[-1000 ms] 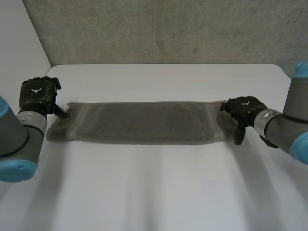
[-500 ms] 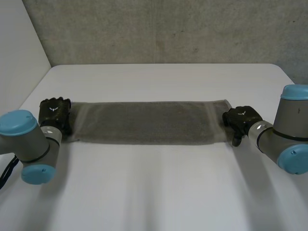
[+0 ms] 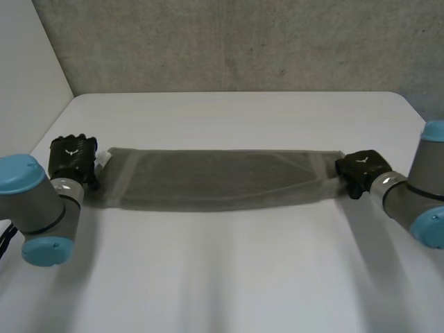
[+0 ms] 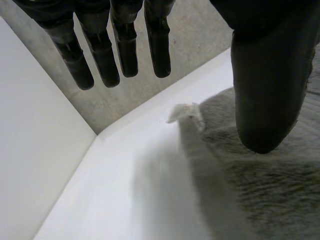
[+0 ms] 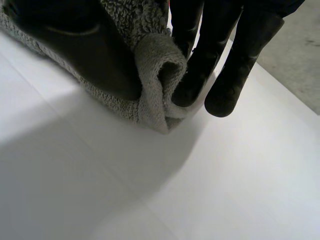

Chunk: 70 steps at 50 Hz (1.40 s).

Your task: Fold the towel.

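Towel (image 3: 215, 179): long grey strip flat on the table (image 3: 229, 270), pulled tighter and further right than before.
Left hand (image 3: 71, 158): at the left end, fingers straight and apart, thumb over the cloth, not gripping.
Right hand (image 3: 361, 170): pinching the right end, moved further right.
Tag (image 3: 104, 158): white, at the far left corner.

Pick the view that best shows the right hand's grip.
Right wrist view: the right hand pinches the towel at its bunched end between thumb and fingers. Head view shows the hand's back; left wrist view, the towel's other end.
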Motion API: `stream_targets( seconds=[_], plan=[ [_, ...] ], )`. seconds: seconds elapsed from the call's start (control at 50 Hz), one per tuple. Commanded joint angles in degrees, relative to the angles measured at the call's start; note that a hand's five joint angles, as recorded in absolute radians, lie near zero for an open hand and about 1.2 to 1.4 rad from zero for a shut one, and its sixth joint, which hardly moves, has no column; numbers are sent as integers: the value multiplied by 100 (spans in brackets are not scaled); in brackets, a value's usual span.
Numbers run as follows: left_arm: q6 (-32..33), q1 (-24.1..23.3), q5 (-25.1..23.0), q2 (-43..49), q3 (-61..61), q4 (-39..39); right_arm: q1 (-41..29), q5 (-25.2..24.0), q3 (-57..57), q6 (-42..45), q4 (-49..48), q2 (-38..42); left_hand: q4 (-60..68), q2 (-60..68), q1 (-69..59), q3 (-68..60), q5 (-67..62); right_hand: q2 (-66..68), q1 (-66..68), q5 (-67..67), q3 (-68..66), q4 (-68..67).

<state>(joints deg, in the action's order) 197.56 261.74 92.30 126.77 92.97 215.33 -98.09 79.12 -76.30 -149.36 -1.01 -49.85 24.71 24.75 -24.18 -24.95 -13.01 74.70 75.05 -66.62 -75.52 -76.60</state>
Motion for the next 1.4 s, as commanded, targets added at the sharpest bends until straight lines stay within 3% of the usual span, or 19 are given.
stream_targets(
  seconds=[0.02, 0.14, 0.26, 0.32, 0.42, 0.48, 0.58, 0.76, 0.78, 0.8, 0.82, 0.84, 0.98, 1.1, 1.14, 1.18, 1.24, 1.28, 1.4],
  plan=[
    [-7, 9, -2, -477, 396, 26, 727, -10, -148, 730, 223, -394, -456, -460, 403, 480, 286, 530, 495, -338, -448, -340],
    [-7, 44, -10, -741, 581, 27, 1545, 16, 184, 1758, 557, -570, -575, -579, 522, 599, 405, 530, 495, -338, -448, -340],
    [-7, 35, -2, -820, 581, 27, 1564, 25, 775, 1989, 874, -605, -609, -613, 555, 632, 438, 530, 495, -338, -448, -340],
    [-7, 35, -2, -829, 573, 27, 1230, 25, 1161, 1919, 1129, -763, -709, -714, 656, 733, 539, 530, 495, -338, -448, -340],
    [-7, 27, -2, -829, 581, 27, -470, 104, 2003, 1358, 1244, -817, -726, -730, 673, 750, 556, 530, 495, -338, -448, -340],
    [-7, 27, -2, -829, 590, 27, -905, 122, 2251, 1269, 1243, -693, -726, -730, 673, 750, 556, 530, 495, -338, -448, -340],
    [-7, 18, 7, -855, 634, 27, -2703, 376, 3452, 1190, 1243, 271, -777, -781, 724, 800, 607, 530, 495, -338, -448, -340],
    [-7, 9, -2, -873, 687, 27, -3823, 499, 4668, 1234, 1314, 1803, -777, -781, 724, 801, 607, 530, 495, -338, -448, -340],
    [-7, 9, -2, -873, 696, 27, -3893, 534, 4825, 1234, 1349, 2012, -793, -798, 740, 817, 623, -1579, -1614, 1772, 1661, 1769],
    [-7, 9, -2, -873, 696, 27, -3894, 535, 4826, 1234, 1349, 2014, -794, -798, 740, 817, 624, -1600, -1635, 1793, 1682, 1790],
    [-7, 0, -2, -873, 704, 27, -3928, 622, 4966, 1234, 1410, 2153, -794, -798, 740, 817, 624, -4764, -4799, 4957, 4846, 4954],
    [-7, 0, -2, -873, 704, 27, -3937, 770, 5072, 1225, 1515, 2215, -794, -798, 740, 817, 624, -6470, -6505, 6662, 6552, 6660],
    [-7, -17, -11, -873, 713, 27, -3691, 1167, 5037, 944, 1982, 1891, -827, -831, 774, 851, 657, -6470, -6505, 6662, 6552, 6660],
    [-7, -52, -11, -847, 722, 27, -2955, 1045, 3829, -275, 2193, 778, -861, -865, 808, 885, 691, -6470, -6505, 6662, 6552, 6660],
    [2, -70, -11, -856, 740, 27, -2725, 921, 3297, -515, 2158, 388, -861, -865, 808, 885, 691, -6470, -6505, 6662, 6552, 6660],
    [2, -105, -19, -856, 748, 27, -2253, 423, 2213, -813, 1957, -172, -861, -865, 808, 885, 691, -6297, -6331, 6489, 6379, 6486],
    [2, -123, -11, -856, 757, 27, -2013, 130, 1601, -893, 1727, -412, -861, -865, 808, 885, 691, -6024, -6059, 6217, 6106, 6214],
    [2, -167, -11, -856, 775, 27, -1584, -316, 464, -972, 1132, -788, -861, -865, 808, 885, 691, -5339, -5373, 5531, 5421, 5528],
    [2, -193, -19, -856, 792, 97, -1213, -555, -649, -1034, 312, -922, -861, -865, 808, 885, 691, -4763, -4798, 4955, 4845, 4952]
  ],
)
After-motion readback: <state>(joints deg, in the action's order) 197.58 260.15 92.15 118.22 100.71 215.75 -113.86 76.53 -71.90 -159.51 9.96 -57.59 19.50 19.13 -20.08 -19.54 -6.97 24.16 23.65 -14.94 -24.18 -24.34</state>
